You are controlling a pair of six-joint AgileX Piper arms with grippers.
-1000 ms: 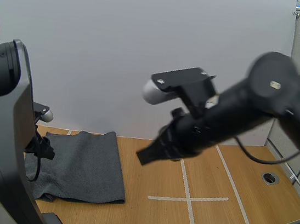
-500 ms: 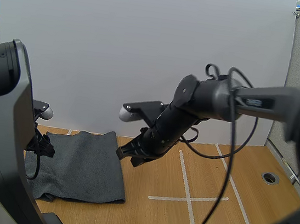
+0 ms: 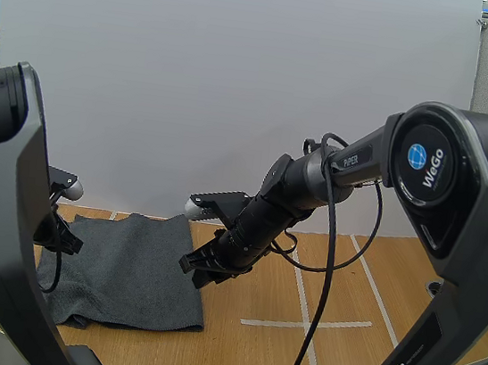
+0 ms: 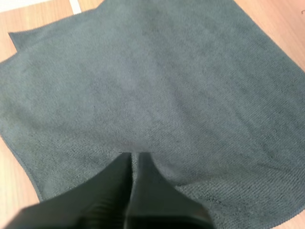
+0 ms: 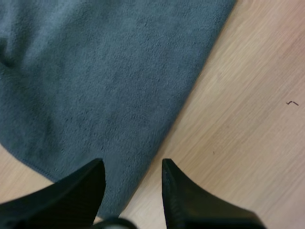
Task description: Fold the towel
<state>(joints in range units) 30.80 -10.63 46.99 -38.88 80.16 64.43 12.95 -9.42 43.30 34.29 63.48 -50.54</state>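
The grey towel (image 3: 129,266) lies spread at the bench's (image 3: 358,342) nine o'clock side. The right gripper (image 5: 132,164), open and empty, straddles its three o'clock edge and should probably sink low before pinching. The left gripper (image 4: 134,156), closed on nothing, hovers over the cloth.

A robotics lab: tape-marked wooden table (image 3: 396,324) before a plain white screen (image 3: 239,83).

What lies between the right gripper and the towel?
Nothing: in the right wrist view the right gripper, fingers open, hangs directly over the edge of the towel, with bare wooden table beside it.
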